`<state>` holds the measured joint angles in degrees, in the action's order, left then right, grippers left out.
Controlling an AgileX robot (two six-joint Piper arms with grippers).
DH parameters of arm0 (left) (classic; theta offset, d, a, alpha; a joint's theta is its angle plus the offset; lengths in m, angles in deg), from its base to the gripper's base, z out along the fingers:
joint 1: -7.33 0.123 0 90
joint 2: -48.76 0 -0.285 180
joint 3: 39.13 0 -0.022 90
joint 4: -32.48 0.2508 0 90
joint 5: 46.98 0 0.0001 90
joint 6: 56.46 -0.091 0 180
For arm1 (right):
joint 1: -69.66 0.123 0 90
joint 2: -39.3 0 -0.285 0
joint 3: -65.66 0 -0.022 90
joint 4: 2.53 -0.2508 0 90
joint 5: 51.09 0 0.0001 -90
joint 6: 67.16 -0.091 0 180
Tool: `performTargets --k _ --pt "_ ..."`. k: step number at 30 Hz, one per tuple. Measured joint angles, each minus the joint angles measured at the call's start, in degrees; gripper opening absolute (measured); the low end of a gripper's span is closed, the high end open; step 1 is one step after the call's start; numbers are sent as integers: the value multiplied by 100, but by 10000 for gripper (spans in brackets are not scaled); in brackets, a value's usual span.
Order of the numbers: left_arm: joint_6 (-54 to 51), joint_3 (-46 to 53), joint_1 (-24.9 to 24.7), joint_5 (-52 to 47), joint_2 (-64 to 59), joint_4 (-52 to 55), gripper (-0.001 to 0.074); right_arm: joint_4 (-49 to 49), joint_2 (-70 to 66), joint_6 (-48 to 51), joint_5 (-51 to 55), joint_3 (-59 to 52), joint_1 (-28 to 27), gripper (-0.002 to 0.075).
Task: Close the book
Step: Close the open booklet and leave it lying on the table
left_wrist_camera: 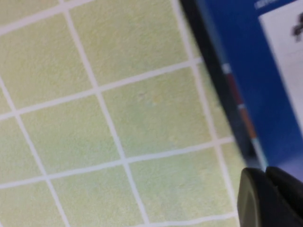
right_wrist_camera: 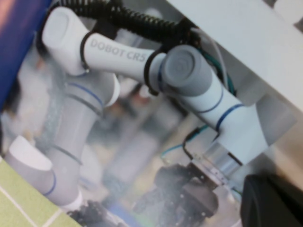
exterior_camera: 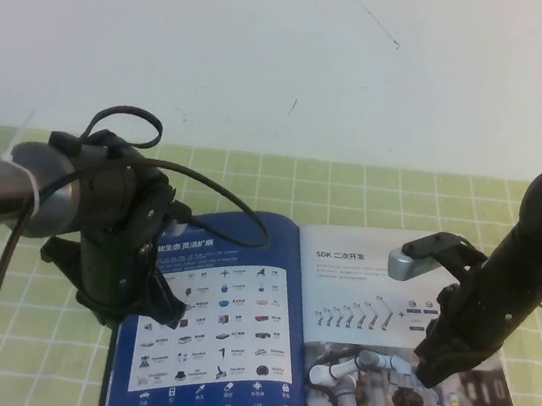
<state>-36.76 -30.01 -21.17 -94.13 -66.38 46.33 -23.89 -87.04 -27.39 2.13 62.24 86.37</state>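
The open catalogue [exterior_camera: 230,349] lies flat on the checked surface [exterior_camera: 18,349], with the left end effector [exterior_camera: 161,301] at its left edge and the right end effector [exterior_camera: 434,359] low over the right page; I cannot tell whether either is open or closed, and a missed edge could crease pages or drag the catalogue.

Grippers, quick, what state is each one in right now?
Left gripper: at the book's left page edge; open or shut cannot be told.
Right gripper: over the book's right page; cannot be told either.
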Motion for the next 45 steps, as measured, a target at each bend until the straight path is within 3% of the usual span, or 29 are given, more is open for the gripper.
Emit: performTargets --k 10,22,25,28,33,36,40,45 --pt "221 0 234 31 -229 -143 -3 -36 -34 -43 27 47 -19 -2" --pt "-505 -45 132 416 -288 -1448 -3 -169 -60 -15 17 47 -33 -2" --pt "-1195 -55 129 635 -312 -2440 -3 -321 -84 94 17 47 -68 -2" --pt "-2377 -55 129 831 -375 -4222 -3 -657 -118 248 37 47 -67 -2" --pt "-5288 -45 100 540 -427 -7471 -3 -754 -133 365 129 155 -67 -2" --pt "-6533 -45 100 229 -427 -8711 -3 -392 -15 187 143 474 -115 -3" --pt "-7315 -45 100 -84 -427 -9427 -3 -137 652 -156 121 1056 -393 -3" --pt "-7352 -45 100 -31 -414 -9094 -3 -324 1529 -196 238 1383 -459 -3"
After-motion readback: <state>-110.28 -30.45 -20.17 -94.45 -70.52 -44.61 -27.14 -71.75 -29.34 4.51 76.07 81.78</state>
